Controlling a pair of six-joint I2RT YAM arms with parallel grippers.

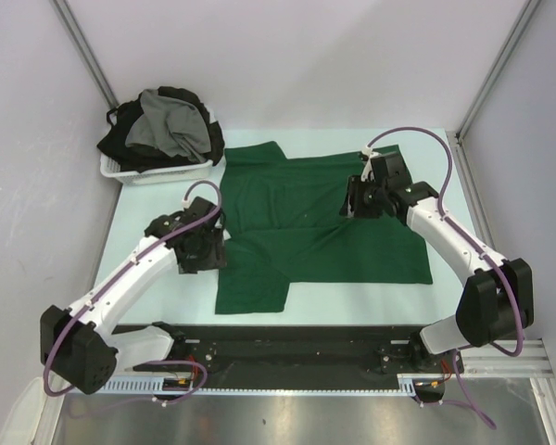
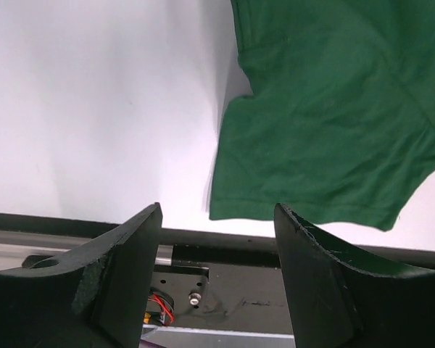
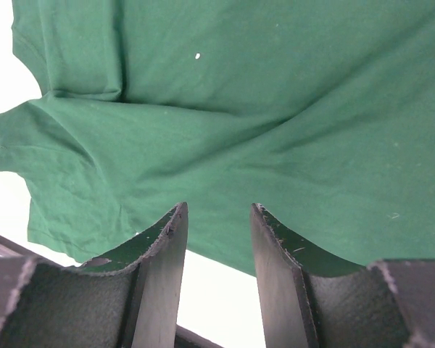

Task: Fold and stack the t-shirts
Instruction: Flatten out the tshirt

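A dark green t-shirt [image 1: 324,232] lies spread over the middle of the table, one sleeve reaching toward the near edge. My left gripper [image 1: 202,255] hovers at the shirt's left edge, open, with nothing between its fingers. In the left wrist view that gripper [image 2: 217,210] frames bare table and the rail, and the green t-shirt's sleeve [image 2: 333,109] lies up and to the right. My right gripper [image 1: 360,199] sits over the shirt's upper right part. In the right wrist view this gripper [image 3: 217,210] is open above the green t-shirt's [image 3: 239,109] body, gripping nothing.
A white basket [image 1: 167,176] stands at the back left, heaped with a grey t-shirt [image 1: 171,125] and black t-shirts [image 1: 120,144]. The black base rail [image 1: 287,343] runs along the near edge. Walls close in the table on the left, back and right.
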